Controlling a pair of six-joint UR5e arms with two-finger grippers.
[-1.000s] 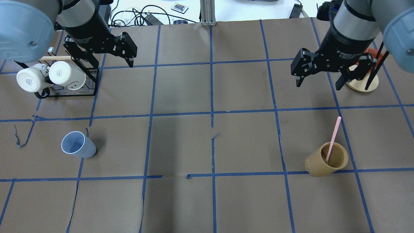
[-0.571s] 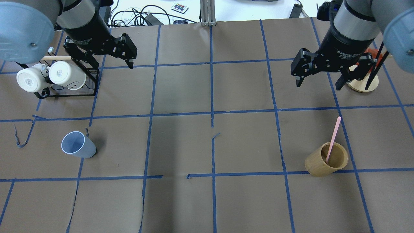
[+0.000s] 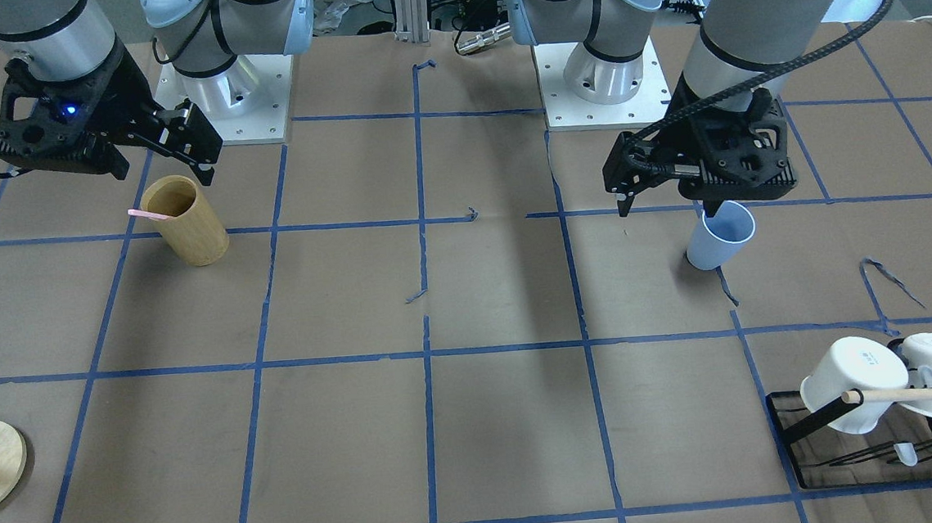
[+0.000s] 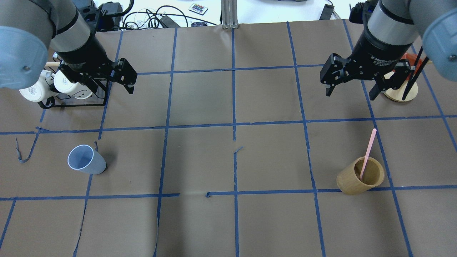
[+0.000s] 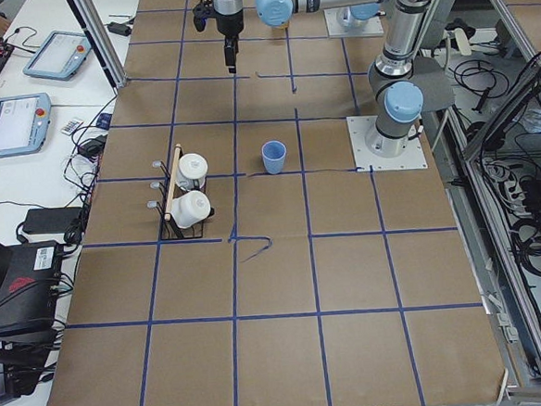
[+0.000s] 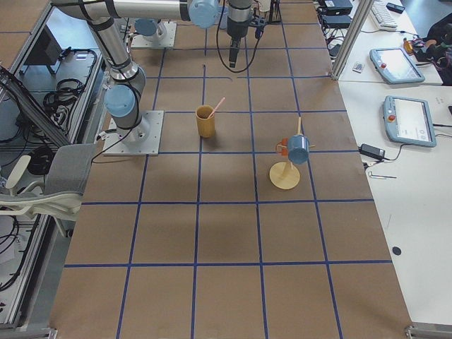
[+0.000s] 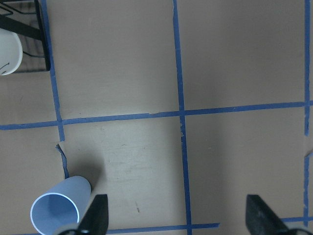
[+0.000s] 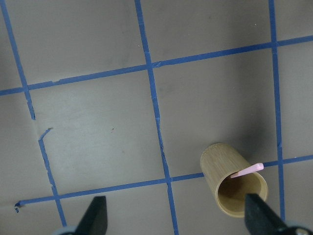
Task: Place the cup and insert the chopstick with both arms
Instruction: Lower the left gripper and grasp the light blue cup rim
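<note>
The light-blue cup (image 4: 86, 159) stands upright on the brown paper at the near left; it also shows in the front view (image 3: 720, 235) and at the bottom left of the left wrist view (image 7: 56, 213). My left gripper (image 4: 107, 84) is open and empty, above the table by the mug rack and farther from me than the cup. One pink chopstick (image 4: 367, 153) leans in the tan bamboo holder (image 4: 360, 176) at the near right. My right gripper (image 4: 350, 93) is open and empty, above the table beyond the holder (image 8: 234, 181).
A black wire rack (image 4: 75, 103) with two white mugs (image 3: 852, 386) and a wooden dowel (image 3: 918, 394) stands at the far left. A round wooden stand (image 4: 400, 94) with a blue mug (image 6: 297, 149) is at the far right. Blue tape lines grid the paper.
My left gripper has moved nearer to me and a little left, over the edge of the mug rack, still open. The right gripper, the cup and the holder have barely moved.
</note>
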